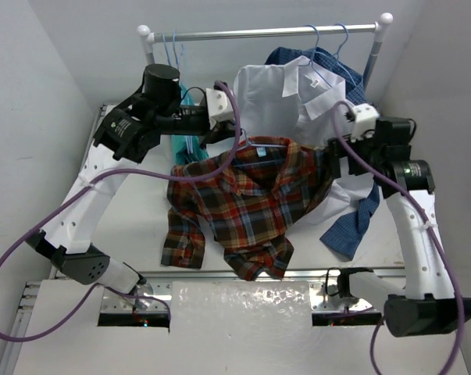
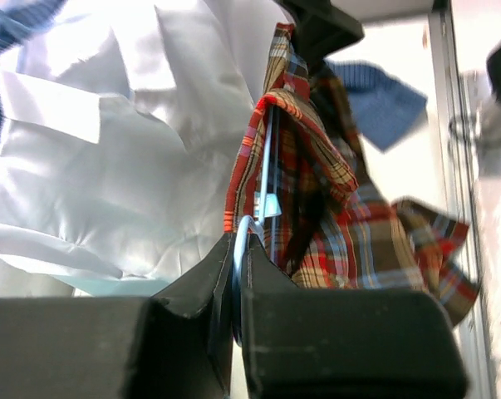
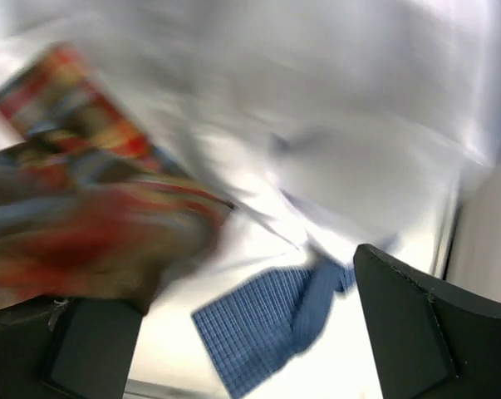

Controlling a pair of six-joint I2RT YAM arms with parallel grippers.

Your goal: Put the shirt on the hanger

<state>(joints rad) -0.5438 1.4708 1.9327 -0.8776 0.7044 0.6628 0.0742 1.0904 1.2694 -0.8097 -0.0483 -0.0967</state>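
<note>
- The plaid shirt [image 1: 247, 207] hangs from the hanger over the middle of the table [image 1: 141, 234], collar toward the back, with its lower part and one sleeve bunched toward the near edge
- The hanger [image 2: 265, 179] is a thin pale-blue wire; in the left wrist view its hook comes up between the black fingers and the wire goes on into the red-edged plaid cloth by the collar
- How far the wire arms reach into the shoulders cannot be told, as the cloth covers them
- The left gripper [image 2: 237, 258] is clamped tight on the hook of the hanger, its jaws pressed together around the wire, at the collar end of the plaid shirt
- The right gripper [image 3: 238, 283] stands with its jaws wide apart and nothing between them; its view is blurred, with plaid cloth at the left and blue cloth seen through the gap
- From above, the right gripper sits just beside the far right shoulder of the plaid shirt
- A white shirt [image 1: 274, 101] lies behind the plaid one, touching it along the collar side
- A blue checked shirt [image 1: 352, 223] shows behind the white shirt and again at the right, beside the plaid shirt
- A rail [image 1: 258, 33] crosses the back, with spare hangers [image 1: 329, 43] on it
</note>
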